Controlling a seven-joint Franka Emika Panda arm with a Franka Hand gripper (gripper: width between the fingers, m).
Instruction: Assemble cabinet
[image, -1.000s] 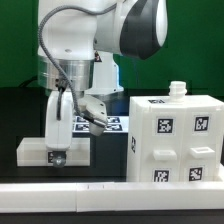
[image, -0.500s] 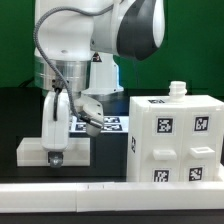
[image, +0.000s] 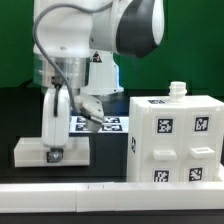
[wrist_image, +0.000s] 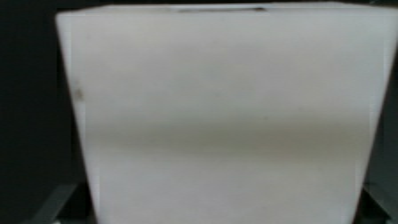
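Here end effector (image: 56, 152) sits over low cabinet part (image: 35, 151); grip state unclear.

No words, brand names or numbers can be read anywhere. Apart from a small triangular warning label on the robot arm's base, the only signs are square black-and-white marker tags. Several sit on the cabinet body (image: 176, 140) at the right of the exterior view: one on its top face and four on the face toward the camera, the lowest pair cut by the long white rail (image: 112, 203) along the bottom edge. More tags lie on the marker board (image: 108, 124) at centre frame. The wrist view shows a blank white surface.
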